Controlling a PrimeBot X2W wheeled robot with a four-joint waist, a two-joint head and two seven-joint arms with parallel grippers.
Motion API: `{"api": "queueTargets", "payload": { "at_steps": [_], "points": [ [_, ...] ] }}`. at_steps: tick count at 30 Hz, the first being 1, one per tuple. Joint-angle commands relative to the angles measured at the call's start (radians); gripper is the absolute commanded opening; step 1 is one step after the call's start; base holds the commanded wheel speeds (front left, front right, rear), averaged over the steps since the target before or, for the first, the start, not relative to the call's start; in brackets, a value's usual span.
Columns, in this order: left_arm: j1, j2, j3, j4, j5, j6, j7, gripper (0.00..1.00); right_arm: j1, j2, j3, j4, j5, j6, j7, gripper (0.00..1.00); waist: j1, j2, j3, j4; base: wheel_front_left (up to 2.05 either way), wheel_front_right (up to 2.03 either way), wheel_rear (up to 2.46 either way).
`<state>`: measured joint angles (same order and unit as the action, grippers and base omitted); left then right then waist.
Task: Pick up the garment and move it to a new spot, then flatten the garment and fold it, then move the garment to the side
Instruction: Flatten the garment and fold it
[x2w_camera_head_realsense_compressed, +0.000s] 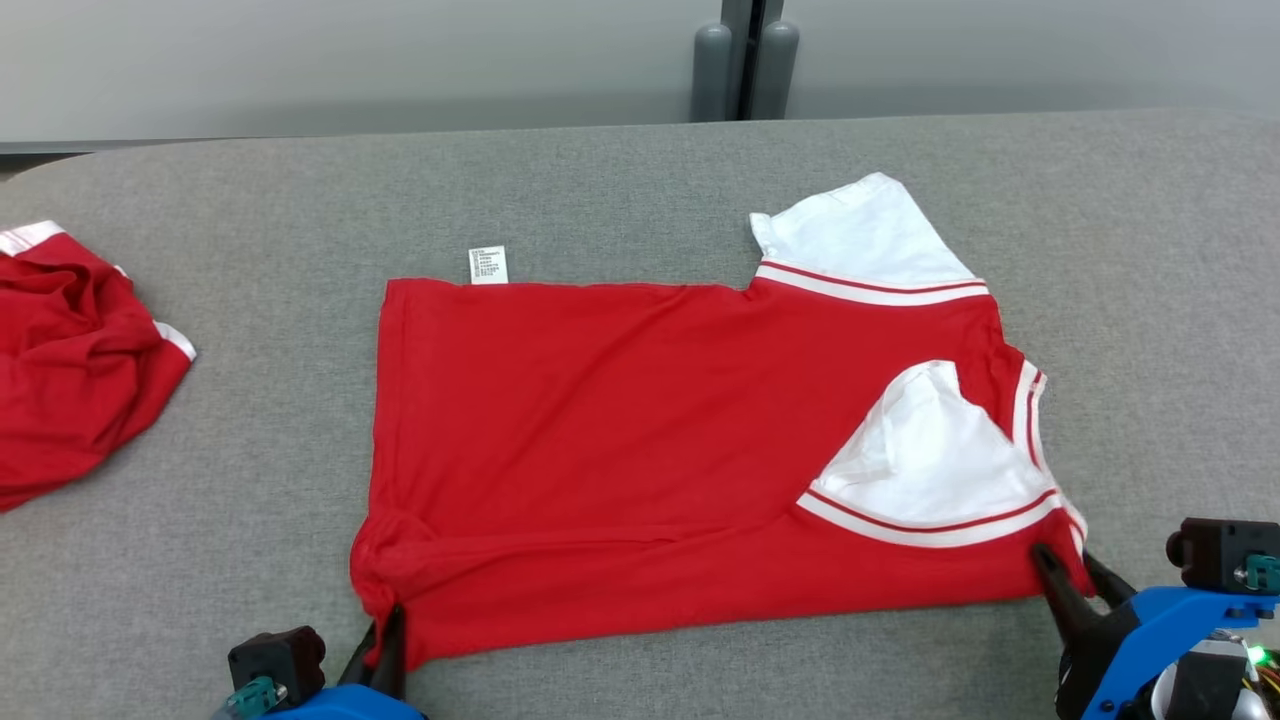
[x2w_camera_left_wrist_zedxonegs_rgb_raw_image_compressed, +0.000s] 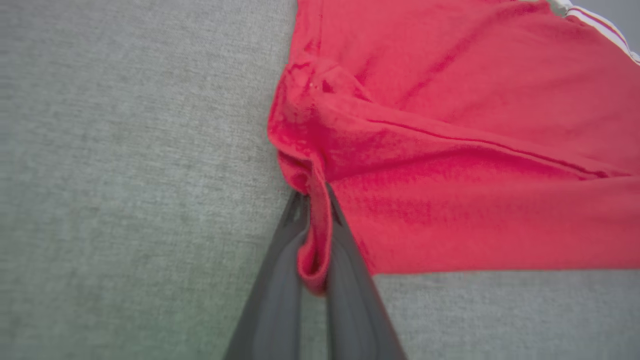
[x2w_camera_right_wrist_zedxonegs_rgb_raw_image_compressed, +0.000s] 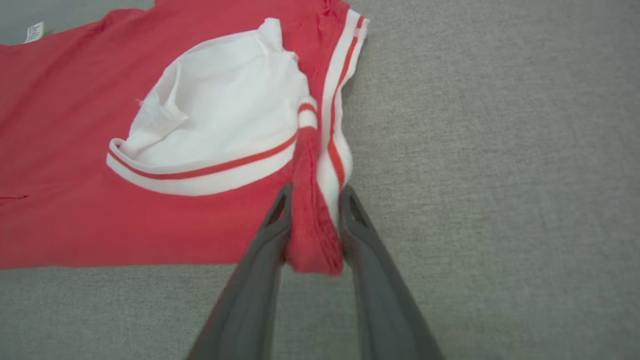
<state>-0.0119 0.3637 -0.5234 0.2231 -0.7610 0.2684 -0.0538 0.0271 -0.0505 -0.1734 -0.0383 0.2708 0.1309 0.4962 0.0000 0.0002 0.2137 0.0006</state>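
The red T-shirt (x2w_camera_head_realsense_compressed: 620, 420) lies flat on the desk (x2w_camera_head_realsense_compressed: 600, 190), near sleeve (x2w_camera_head_realsense_compressed: 930, 450) folded in; left gripper (x2w_camera_head_realsense_compressed: 388, 618) clamped on the near hem corner; right gripper (x2w_camera_head_realsense_compressed: 1066, 562) opening at the near shoulder edge (presumably to let that edge go).

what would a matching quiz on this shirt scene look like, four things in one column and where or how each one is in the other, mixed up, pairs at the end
Column one
1. left gripper
2. right gripper
3. white care label
4. second red garment

Column two
A. crumpled at the left end of the grey table
B. shut on the near hem corner of the red shirt
C. poking out past the shirt's far edge
D. opening at the shirt's near corner by the striped trim

Pairs: 1-B, 2-D, 3-C, 4-A
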Motion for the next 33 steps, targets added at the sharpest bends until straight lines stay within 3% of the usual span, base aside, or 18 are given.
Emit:
{"api": "queueTargets", "payload": {
  "at_steps": [1,8,12,19,24,29,33],
  "points": [
    [0.020,0.010,0.004,-0.007,-0.007,0.009,0.010,1.00,0.011,0.000,-0.010,0.005,0.003,0.000,0.002,1.00,0.0000,-0.0002,-0.001,0.006,0.00,0.00,0.00],
    [0.014,0.037,-0.002,-0.098,-0.002,0.038,0.063,1.00,-0.008,0.000,-0.022,-0.052,-0.034,0.000,0.029,1.00,0.0000,-0.0002,-0.020,0.018,0.00,0.00,0.00],
    [-0.021,0.101,0.019,-0.189,-0.011,0.056,0.141,1.00,-0.058,-0.018,-0.002,-0.128,-0.062,0.000,0.102,1.00,0.0000,-0.0002,-0.020,0.008,0.00,0.00,0.00],
    [-0.217,0.238,0.059,-0.223,-0.091,-0.021,0.402,1.00,-0.289,-0.133,0.079,-0.146,-0.031,0.000,0.231,1.00,0.0000,-0.0002,0.019,-0.014,0.00,0.00,0.00],
    [-0.414,0.306,0.110,-0.167,-0.159,-0.122,0.521,1.00,-0.512,-0.135,0.161,-0.049,0.008,0.000,0.270,1.00,0.0000,-0.0002,0.102,-0.053,0.00,0.00,0.00],
    [-0.579,0.334,0.126,-0.111,-0.164,-0.122,0.617,1.00,-0.703,-0.125,0.252,0.088,0.027,0.000,0.244,1.00,0.0000,-0.0002,0.194,-0.082,0.00,0.00,0.00],
    [-0.657,0.355,0.100,-0.082,-0.138,-0.150,0.663,1.00,-0.812,-0.126,0.309,0.181,0.045,0.000,0.204,1.00,0.0000,-0.0002,0.259,-0.100,0.00,0.00,0.00]
  ]
}}
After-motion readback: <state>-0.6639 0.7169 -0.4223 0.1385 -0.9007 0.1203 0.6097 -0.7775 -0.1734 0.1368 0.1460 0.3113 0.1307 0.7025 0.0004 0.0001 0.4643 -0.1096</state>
